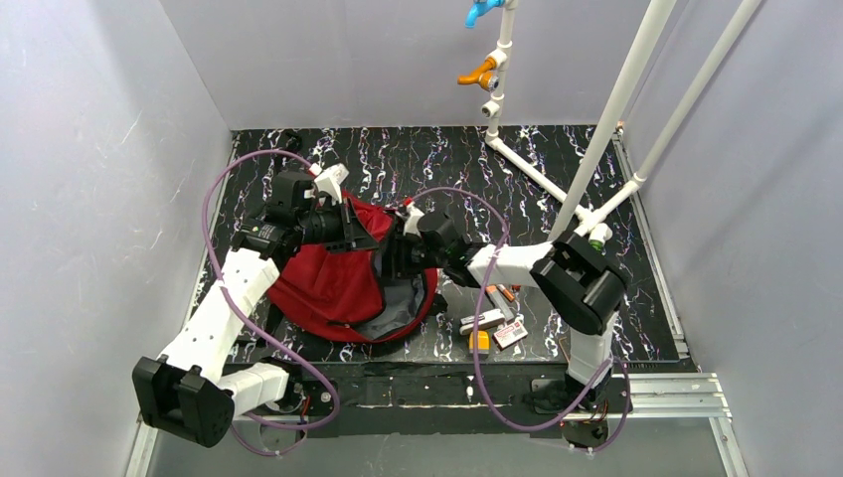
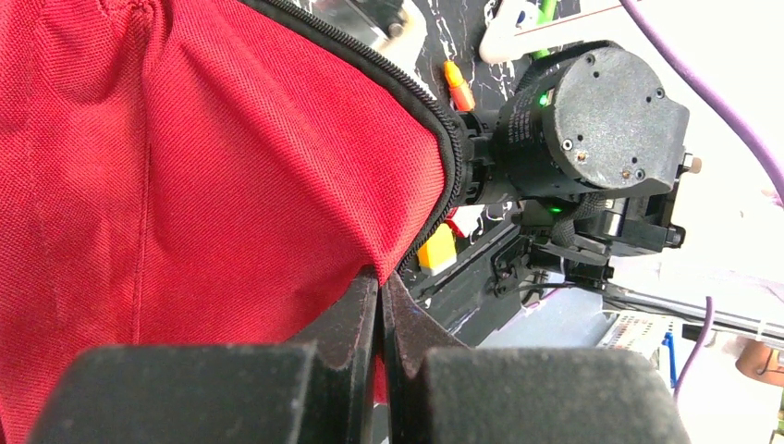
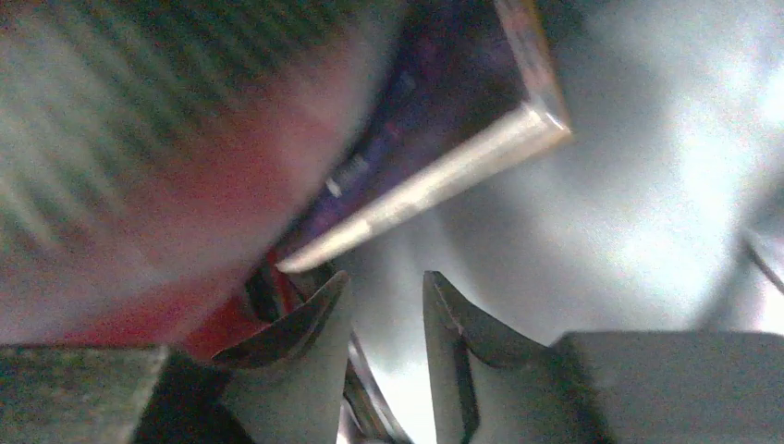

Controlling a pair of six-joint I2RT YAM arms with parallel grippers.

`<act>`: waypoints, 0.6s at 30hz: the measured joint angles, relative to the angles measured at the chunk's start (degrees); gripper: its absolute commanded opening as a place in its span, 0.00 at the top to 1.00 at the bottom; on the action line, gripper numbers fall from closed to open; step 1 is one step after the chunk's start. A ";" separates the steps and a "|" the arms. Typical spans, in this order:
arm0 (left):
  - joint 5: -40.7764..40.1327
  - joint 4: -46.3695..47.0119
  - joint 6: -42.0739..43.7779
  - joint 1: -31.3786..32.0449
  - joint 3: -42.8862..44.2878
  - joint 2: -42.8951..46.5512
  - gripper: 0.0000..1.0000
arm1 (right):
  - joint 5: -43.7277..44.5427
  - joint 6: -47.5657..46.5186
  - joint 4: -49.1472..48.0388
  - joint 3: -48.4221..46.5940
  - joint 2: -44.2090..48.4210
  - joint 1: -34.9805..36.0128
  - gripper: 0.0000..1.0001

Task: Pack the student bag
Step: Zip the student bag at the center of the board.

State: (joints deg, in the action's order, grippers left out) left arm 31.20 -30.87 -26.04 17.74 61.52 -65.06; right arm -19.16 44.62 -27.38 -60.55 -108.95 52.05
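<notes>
The student bag [image 1: 328,288], dark red with a black zip edge, lies left of the table's middle with its mouth held up. My left gripper [image 1: 353,227] is shut on the bag's red fabric rim [image 2: 185,166]; its fingers [image 2: 381,277] pinch the cloth just beside the zip. My right gripper [image 1: 398,253] reaches into the bag's mouth from the right. In the right wrist view its jaws [image 3: 384,287] stand apart with nothing between them. Just above them a flat purple book-like thing [image 3: 434,102] with a pale edge leans against blurred red cloth [image 3: 139,277].
Small loose items [image 1: 492,323] lie on the black marbled table right of the bag, among them an orange block and white cards. A white pipe frame [image 1: 567,189] rises at the back right. Grey walls close in on both sides.
</notes>
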 measured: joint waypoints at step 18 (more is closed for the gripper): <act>3.69 13.51 -9.62 -0.96 -4.04 -17.14 0.97 | 11.67 -19.08 26.99 12.39 22.23 -7.37 0.26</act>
State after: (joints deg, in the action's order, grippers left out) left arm 34.89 -17.37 -35.66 16.78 57.47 -82.19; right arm -7.49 25.54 -0.38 -48.16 -86.72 44.69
